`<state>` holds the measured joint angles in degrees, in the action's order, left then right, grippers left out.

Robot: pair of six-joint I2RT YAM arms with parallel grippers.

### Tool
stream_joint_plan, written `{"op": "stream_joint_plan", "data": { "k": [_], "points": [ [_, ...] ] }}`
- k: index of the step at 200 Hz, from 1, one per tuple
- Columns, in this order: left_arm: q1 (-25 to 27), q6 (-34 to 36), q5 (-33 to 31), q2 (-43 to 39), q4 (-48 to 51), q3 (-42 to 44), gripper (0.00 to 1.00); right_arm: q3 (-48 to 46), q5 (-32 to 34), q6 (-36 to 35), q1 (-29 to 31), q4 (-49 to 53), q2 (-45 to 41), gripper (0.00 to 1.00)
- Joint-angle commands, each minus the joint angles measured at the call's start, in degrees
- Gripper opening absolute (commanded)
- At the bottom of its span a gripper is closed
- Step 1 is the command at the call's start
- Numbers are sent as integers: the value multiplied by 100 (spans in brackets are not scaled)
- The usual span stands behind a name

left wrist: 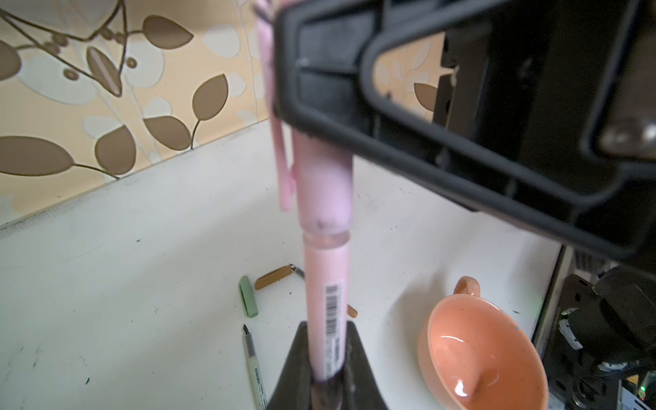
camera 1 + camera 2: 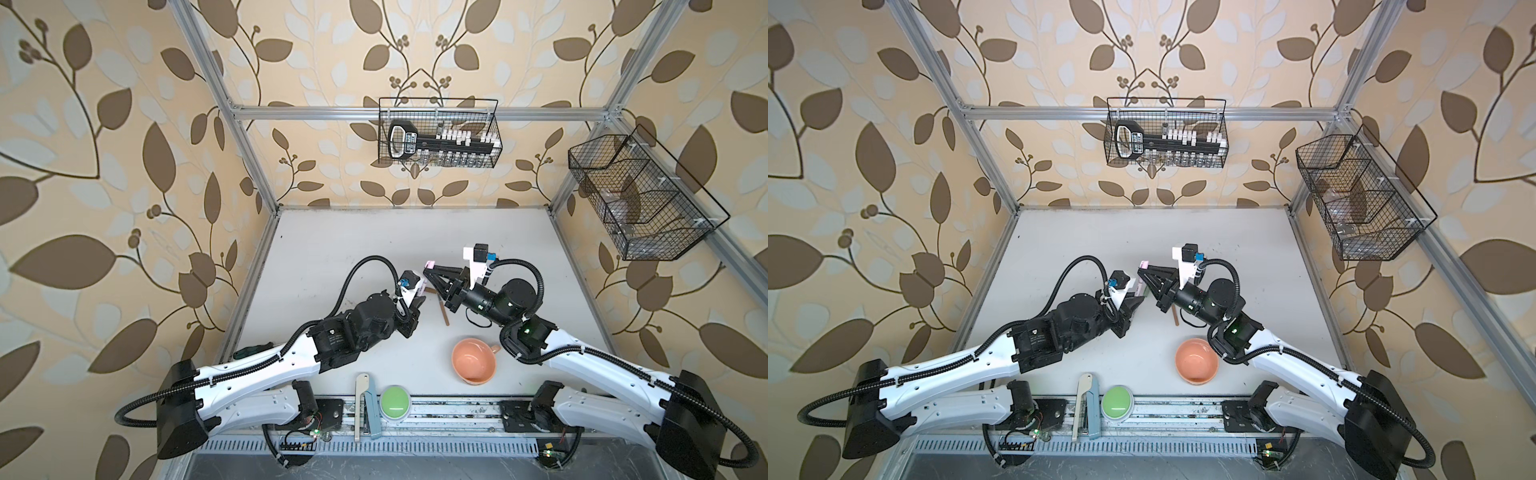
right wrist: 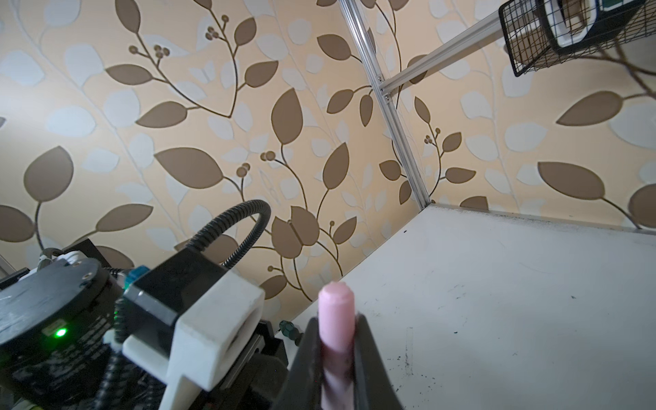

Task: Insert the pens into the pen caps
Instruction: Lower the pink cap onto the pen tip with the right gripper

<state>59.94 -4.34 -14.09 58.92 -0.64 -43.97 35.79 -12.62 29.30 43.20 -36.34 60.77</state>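
My left tool (image 1: 324,355) is clamped on the pink pen (image 1: 326,284) barrel, and my right tool (image 3: 337,340) is pinching the pink cap (image 3: 337,309). It's light, stiff, probably slick plastic, so hold mid-body.

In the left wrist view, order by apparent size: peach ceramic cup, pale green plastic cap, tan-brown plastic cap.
1. peach ceramic cup, clearly largest.
2. pale green plastic cap and tan-brown plastic cap: too alike to rank, both far smaller.
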Motion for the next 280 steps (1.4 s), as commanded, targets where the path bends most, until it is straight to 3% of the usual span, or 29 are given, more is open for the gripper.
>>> {"op": "stream_joint_plan", "data": {
  "k": [1,42,84,130,184,280],
  "points": [
    [-11,232,-77,9,-639,-481,0,106,-19,-241,113,842,-10,23],
    [-57,141,-105,87,-546,-440,0,264,6,-443,136,1379,-216,41],
    [-140,-4,-147,-62,-178,-354,0,418,-112,-696,-11,2266,-835,49],
    [-168,-233,-51,-135,143,-279,0,958,-760,-946,-608,2754,-921,50],
    [-167,-408,158,-135,223,-235,0,1566,-1270,-1142,-690,2691,-306,49],
    [-167,-419,235,-91,231,-230,0,1861,-1312,-1172,-678,2635,144,36]
  ]
}}
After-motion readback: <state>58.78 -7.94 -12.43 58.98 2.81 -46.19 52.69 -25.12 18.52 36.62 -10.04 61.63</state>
